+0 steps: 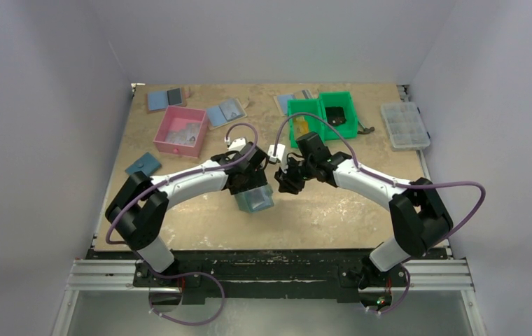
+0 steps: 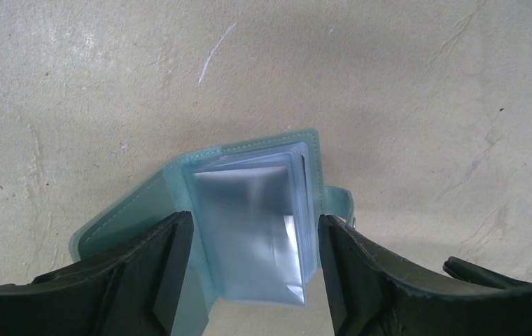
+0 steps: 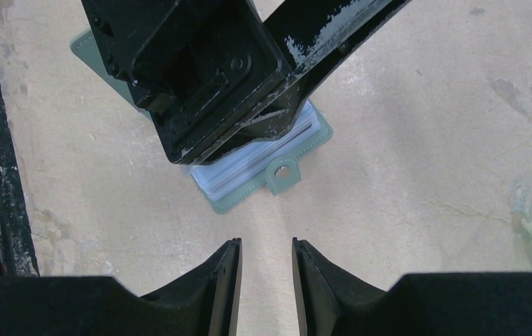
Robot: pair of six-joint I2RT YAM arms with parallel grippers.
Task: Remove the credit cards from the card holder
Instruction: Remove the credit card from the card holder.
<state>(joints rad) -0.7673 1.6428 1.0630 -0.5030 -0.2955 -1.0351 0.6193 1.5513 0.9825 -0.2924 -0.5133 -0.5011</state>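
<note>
Card holder [image 2: 144,203] lay open on desk [image 2: 389,84], 5 o'clock of pink box [image 1: 179,131]. Left tool [image 2: 253,231] stood wide, straddling sleeves [image 2: 249,203], gripping nothing. Right tool [image 3: 267,252] narrowly parted, empty, at holder's 2 o'clock. No credit cards showed. Best: pin cover, pinch card edge.

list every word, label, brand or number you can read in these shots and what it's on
No readable text in any view.
card holder: plain stitched cover, no print.
clear sleeves: only glare, nothing printed shows.
snap tab: no marking.
pink box, green bin, clear organizer: too small to tell whether they carry labels.
</note>
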